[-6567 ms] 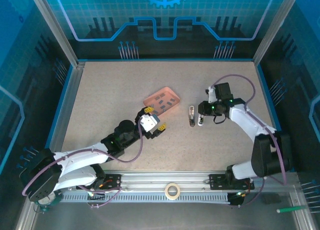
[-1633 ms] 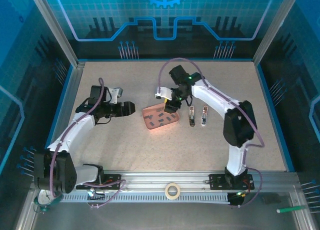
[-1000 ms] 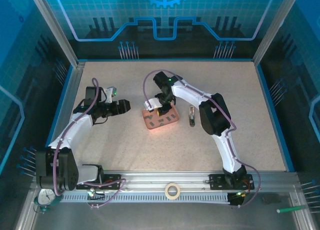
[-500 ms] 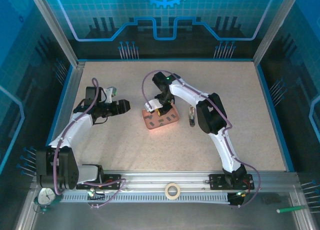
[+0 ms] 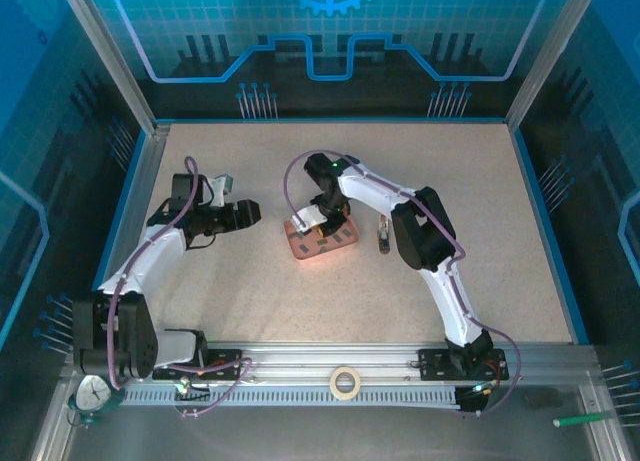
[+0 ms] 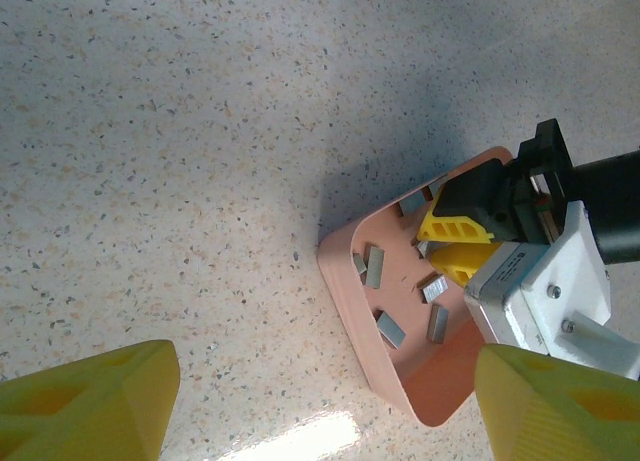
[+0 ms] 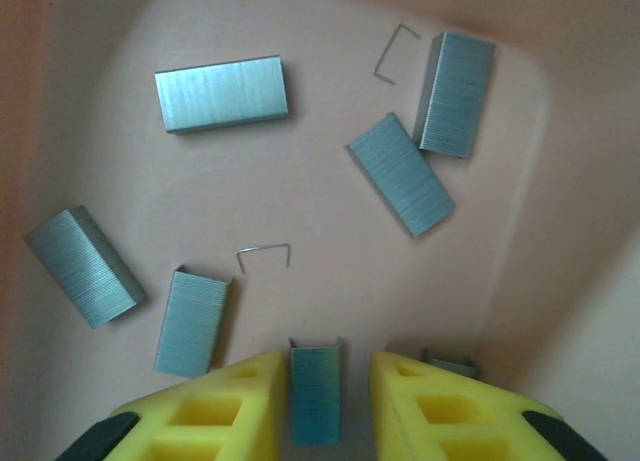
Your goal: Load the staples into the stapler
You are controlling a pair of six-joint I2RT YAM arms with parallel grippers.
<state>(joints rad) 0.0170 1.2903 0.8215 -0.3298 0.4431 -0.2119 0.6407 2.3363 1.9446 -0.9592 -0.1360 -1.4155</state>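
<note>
Several dark grey staple strips lie scattered in the salmon-pink tray, and they show small in the top view. My right gripper reaches down into the tray. Its yellow fingers straddle one strip; the strip rests against the left finger, with a gap to the right one. The small stapler lies just right of the tray, partly behind the right arm. My left gripper hovers open left of the tray, its fingers wide apart.
Two single loose staples lie on the tray floor. The left wrist view shows the right gripper over the tray and bare speckled table around it. A tape roll sits on the front rail.
The right arm swung from the stapler to the tray and lowered its fingers around one strip. The tray slid slightly toward the front. The left arm has held still over the last second.
</note>
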